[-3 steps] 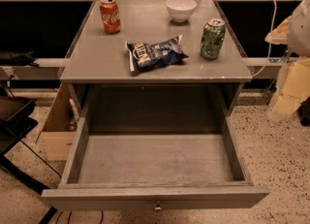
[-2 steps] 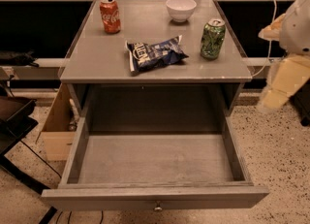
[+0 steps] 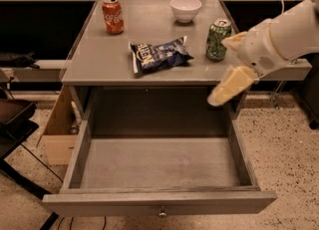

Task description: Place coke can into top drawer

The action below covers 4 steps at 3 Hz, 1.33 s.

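Gripper [image 3: 221, 69] hangs at the right of the frame over the bench's right front corner, its cream fingers [image 3: 230, 85] spread apart and grasping nothing. The grey bench [image 3: 99, 59] stands on speckled terrazzo floor [image 3: 284, 144], with a cardboard box [image 3: 57, 132] at lower left. The top drawer [image 3: 159, 203] is pulled wide open at the bottom. The coke can [image 3: 112, 16], white script on red, stands upright at upper left, well apart from the gripper. A dark blue snack bag [image 3: 159, 55] carries lettering I cannot read; a green can [image 3: 218, 33] and a white bowl [image 3: 186, 9] sit further right. Since the earlier frames the arm has swung in from the right edge; everything else is unmoved.
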Available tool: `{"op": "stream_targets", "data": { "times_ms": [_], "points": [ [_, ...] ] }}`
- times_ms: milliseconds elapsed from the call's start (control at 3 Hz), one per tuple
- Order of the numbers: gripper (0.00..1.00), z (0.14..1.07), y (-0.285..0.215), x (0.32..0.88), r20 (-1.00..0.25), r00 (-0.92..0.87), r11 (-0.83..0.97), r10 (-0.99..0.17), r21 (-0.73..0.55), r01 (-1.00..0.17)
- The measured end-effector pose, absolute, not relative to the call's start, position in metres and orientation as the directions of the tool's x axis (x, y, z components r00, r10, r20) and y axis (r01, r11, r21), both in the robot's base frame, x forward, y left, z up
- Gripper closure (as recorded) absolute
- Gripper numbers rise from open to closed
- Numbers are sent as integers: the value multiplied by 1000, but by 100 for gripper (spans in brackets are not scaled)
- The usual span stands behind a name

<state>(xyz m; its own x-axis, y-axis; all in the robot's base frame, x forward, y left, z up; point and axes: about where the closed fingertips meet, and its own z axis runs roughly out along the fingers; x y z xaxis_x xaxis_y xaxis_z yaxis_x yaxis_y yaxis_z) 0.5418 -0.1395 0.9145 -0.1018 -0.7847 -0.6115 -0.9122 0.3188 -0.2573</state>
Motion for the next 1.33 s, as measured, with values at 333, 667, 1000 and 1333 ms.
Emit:
{"op": "stream_targets", "data": {
  "times_ms": [333, 667, 1000, 1333],
  "points": [
    [0, 924, -83, 589, -793, 15, 339, -609, -277, -899],
    [0, 954, -45, 641, -872, 89, 458, -482, -337, -822],
    [0, 955, -42, 646, -876, 97, 456, -473, -337, -824],
    [0, 957, -28, 668, -893, 132, 446, -430, -338, -829]
  ]
}}
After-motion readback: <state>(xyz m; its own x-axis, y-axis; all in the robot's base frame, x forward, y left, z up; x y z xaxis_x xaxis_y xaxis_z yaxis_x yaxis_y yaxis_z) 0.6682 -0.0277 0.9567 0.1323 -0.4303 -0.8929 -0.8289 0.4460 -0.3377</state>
